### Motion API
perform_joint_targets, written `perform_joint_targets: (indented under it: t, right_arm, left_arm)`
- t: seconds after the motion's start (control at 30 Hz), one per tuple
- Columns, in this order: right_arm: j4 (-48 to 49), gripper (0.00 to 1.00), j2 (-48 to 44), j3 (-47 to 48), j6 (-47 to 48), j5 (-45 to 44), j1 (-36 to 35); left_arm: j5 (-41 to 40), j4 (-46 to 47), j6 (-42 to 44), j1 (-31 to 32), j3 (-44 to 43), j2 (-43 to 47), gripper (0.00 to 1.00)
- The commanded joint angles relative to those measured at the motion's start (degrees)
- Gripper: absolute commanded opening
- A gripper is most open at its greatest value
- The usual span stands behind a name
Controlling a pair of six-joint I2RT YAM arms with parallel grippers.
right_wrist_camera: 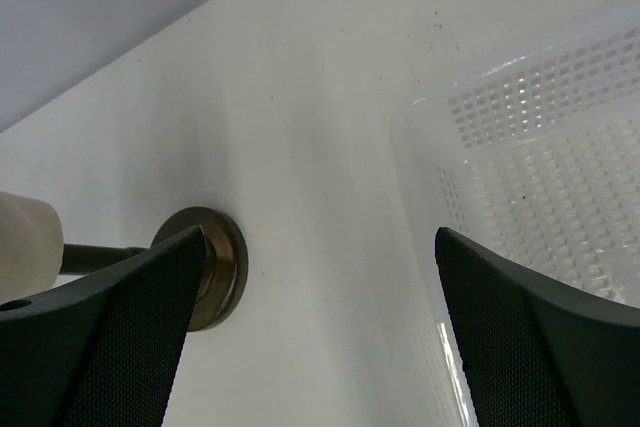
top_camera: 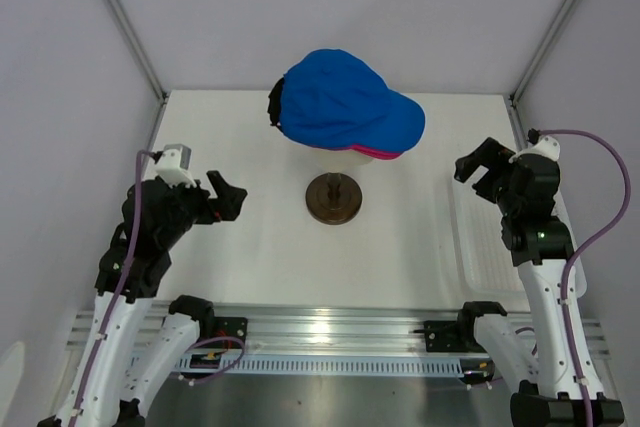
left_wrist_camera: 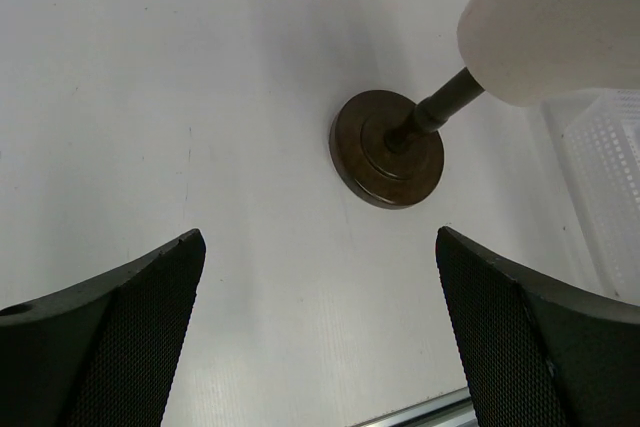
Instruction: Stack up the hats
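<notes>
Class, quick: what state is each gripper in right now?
Left gripper: open, holding nothing.
Right gripper: open, holding nothing.

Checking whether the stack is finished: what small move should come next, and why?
Probably none, beyond drawing both arms back. The blue cap sits over the pink cap, whose edge peeks out under its brim, above the stand. The left gripper and right gripper are open, empty and clear of them.
</notes>
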State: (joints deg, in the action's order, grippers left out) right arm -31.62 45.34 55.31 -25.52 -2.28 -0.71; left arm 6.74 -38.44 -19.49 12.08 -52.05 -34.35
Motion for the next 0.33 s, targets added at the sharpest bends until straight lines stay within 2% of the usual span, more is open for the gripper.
perform_joint_targets:
  t: [0.0,0.3]
  right_arm:
    - [3.6,0.99,-0.4,0.9,-0.9,-0.3,0.2]
    - [2.4,1.0,0.0,3.4,0.8,-0.8,0.2]
  left_arm:
    - [0.6,2.1,0.5,-0.5,-0.5,1.0,1.0]
    - [-1.8,2.8,0.0,-0.5,-0.6,0.6,1.0]
